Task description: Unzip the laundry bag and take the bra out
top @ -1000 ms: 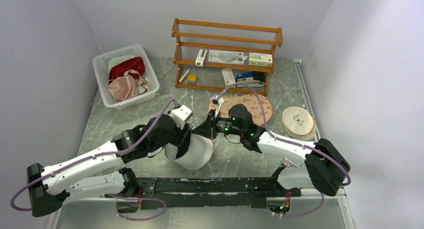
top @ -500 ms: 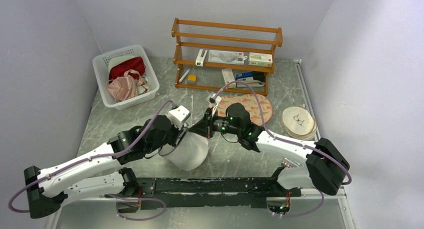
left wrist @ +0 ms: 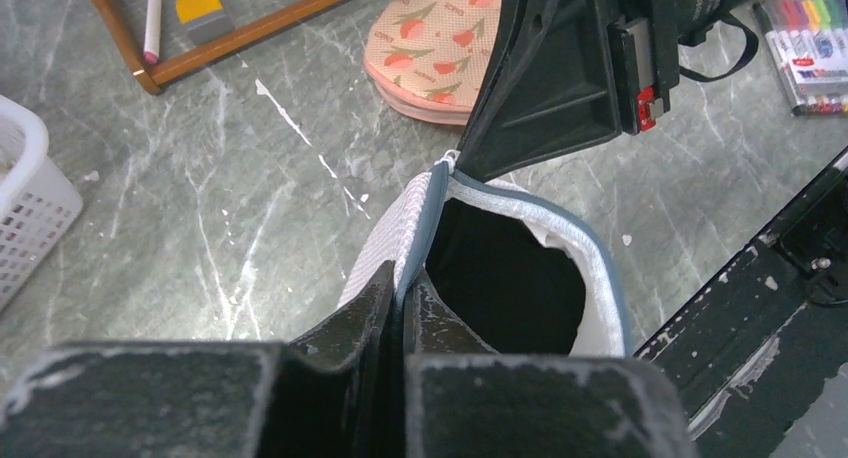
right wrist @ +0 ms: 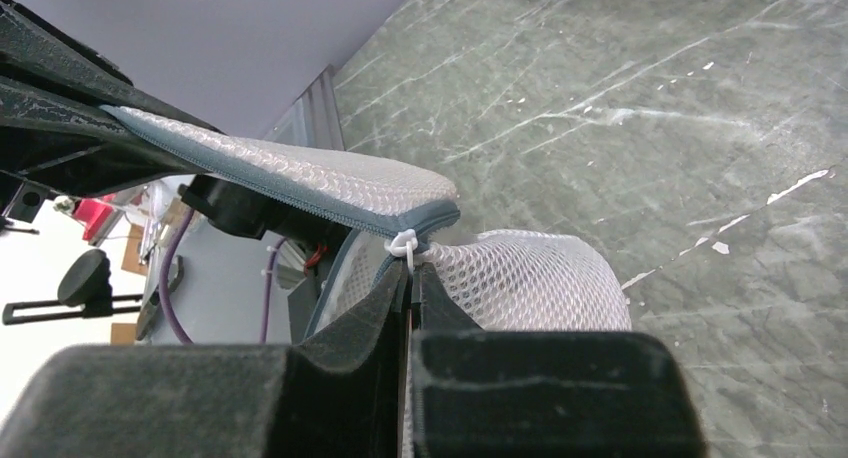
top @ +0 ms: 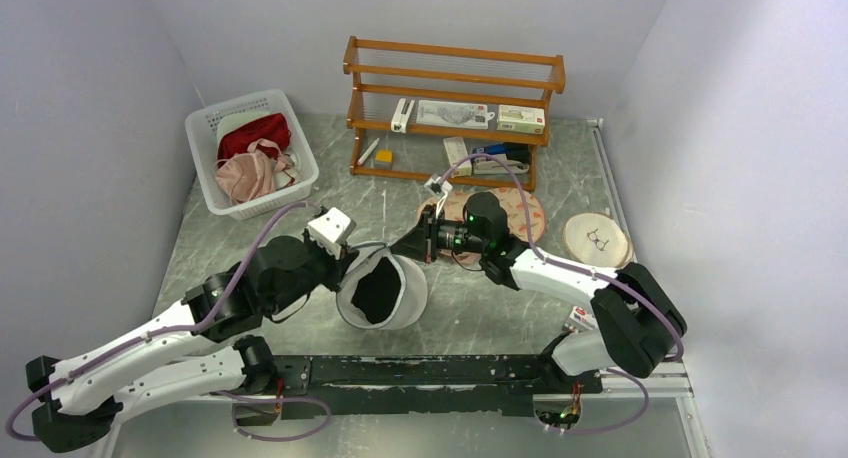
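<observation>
The white mesh laundry bag (top: 400, 300) lies near the front middle of the table with its grey zip edge parted. A black mass, perhaps the bra (top: 378, 290), fills the opening; it also shows in the left wrist view (left wrist: 505, 278). My left gripper (top: 347, 269) is shut on the bag's grey rim (left wrist: 425, 218) at the left side. My right gripper (top: 400, 249) is shut on the small white zip pull (right wrist: 404, 243) at the bag's far right edge. The unzipped flap (right wrist: 300, 170) stands above the mesh body (right wrist: 530, 278).
A white slatted basket (top: 205, 168) with red and pink clothes stands at the back left. A wooden rack (top: 455, 108) with small items is at the back. A flowered round pad (top: 515, 210) and a round wooden box with glasses (top: 597, 243) lie right. A black rail (top: 430, 371) runs along the front.
The bag has gone from a closed dome to open, showing its black inside. My right gripper held the zip pull nearly in place; my left arm rose a little with the rim.
</observation>
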